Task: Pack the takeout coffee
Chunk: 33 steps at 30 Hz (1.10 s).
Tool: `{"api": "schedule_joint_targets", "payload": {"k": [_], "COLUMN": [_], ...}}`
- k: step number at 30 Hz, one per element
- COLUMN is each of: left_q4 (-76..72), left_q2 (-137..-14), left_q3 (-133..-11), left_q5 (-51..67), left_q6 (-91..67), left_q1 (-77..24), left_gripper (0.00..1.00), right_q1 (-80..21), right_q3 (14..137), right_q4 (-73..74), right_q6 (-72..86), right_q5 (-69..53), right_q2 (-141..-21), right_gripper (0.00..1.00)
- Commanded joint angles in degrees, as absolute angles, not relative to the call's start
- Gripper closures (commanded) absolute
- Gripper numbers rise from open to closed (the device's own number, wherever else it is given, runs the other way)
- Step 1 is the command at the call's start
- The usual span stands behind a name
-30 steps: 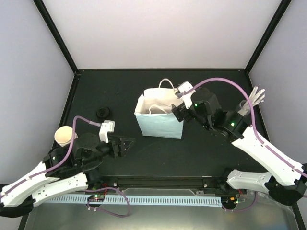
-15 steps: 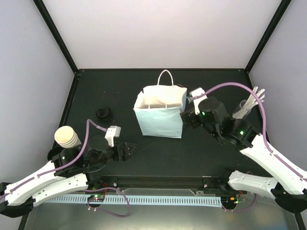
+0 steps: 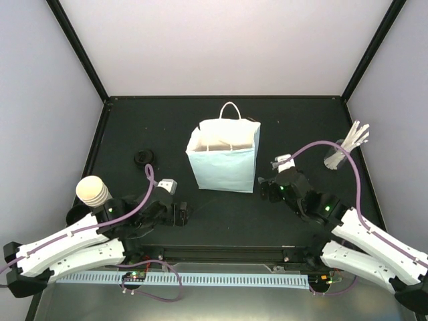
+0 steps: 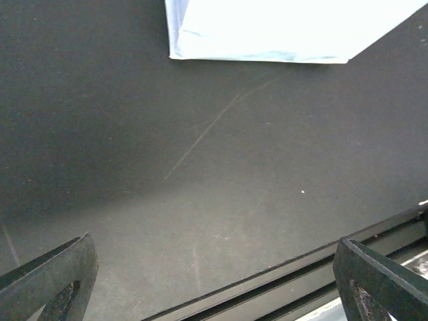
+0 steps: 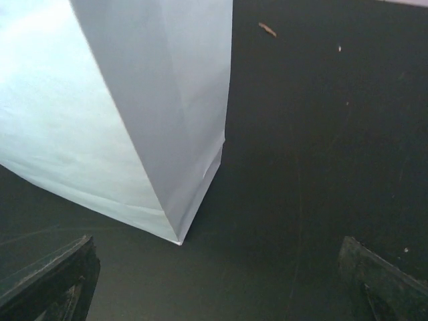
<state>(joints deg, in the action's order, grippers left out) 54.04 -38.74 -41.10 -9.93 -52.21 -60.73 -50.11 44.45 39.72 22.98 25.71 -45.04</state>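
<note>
Plainly, cream cups (image 3: 92, 191) sit stacked (lids (image 3: 144, 158) apart).

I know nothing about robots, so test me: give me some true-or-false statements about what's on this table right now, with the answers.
1. The light-blue paper bag stands upright near the middle of the table. True.
2. The right gripper holds the bag's handle. False: it is open and empty, low beside the bag.
3. The stack of cream cups is near the table's left edge. True.
4. The glass of white sticks lies tipped over beside the cups. False: it stands upright on the far right.
5. The left gripper grips a black lid. False: it is open and empty; the black lids lie apart from it.
</note>
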Motion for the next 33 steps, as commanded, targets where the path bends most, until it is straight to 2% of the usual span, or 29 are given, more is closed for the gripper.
{"api": "schedule_joint_targets", "payload": {"k": [1,10,15,20,26,33], "left_q4": [56.2,55.1,50.6,49.2,46.6,51.2], "left_q2": [-40.7,-47.9,-53.7,-57.6,-55.2,-53.8], "left_q3": [-44.1,-45.5,-47.3,-47.0,-43.6,-47.3], "left_q5": [-11.0,-8.9,-5.2,-6.4,-4.6,-6.0], "left_q6": [-49.9,-47.8,-46.8,-44.9,-42.4,-33.7], "left_q1": [-59.2,-56.2,-54.9,-53.8,-46.7,-34.6], "left_gripper": [0.01,0.01,0.01,0.01,0.01,0.01], "right_q1": [-49.9,-49.8,-49.9,-49.9,-49.9,-49.9], "right_q3": [39.3,31.3,29.8,27.2,25.3,24.6], "right_q4": [31.4,25.1,26.0,22.1,20.1,19.7], "right_q6": [26.3,30.4,34.3,32.8,31.4,32.3], "right_q5": [26.5,27.4,32.2,33.0,30.8,30.2], "right_q2": [-42.6,-43.0,-46.1,-46.7,-44.7,-44.6], "right_gripper": [0.0,0.0,0.0,0.0,0.0,0.0]}}
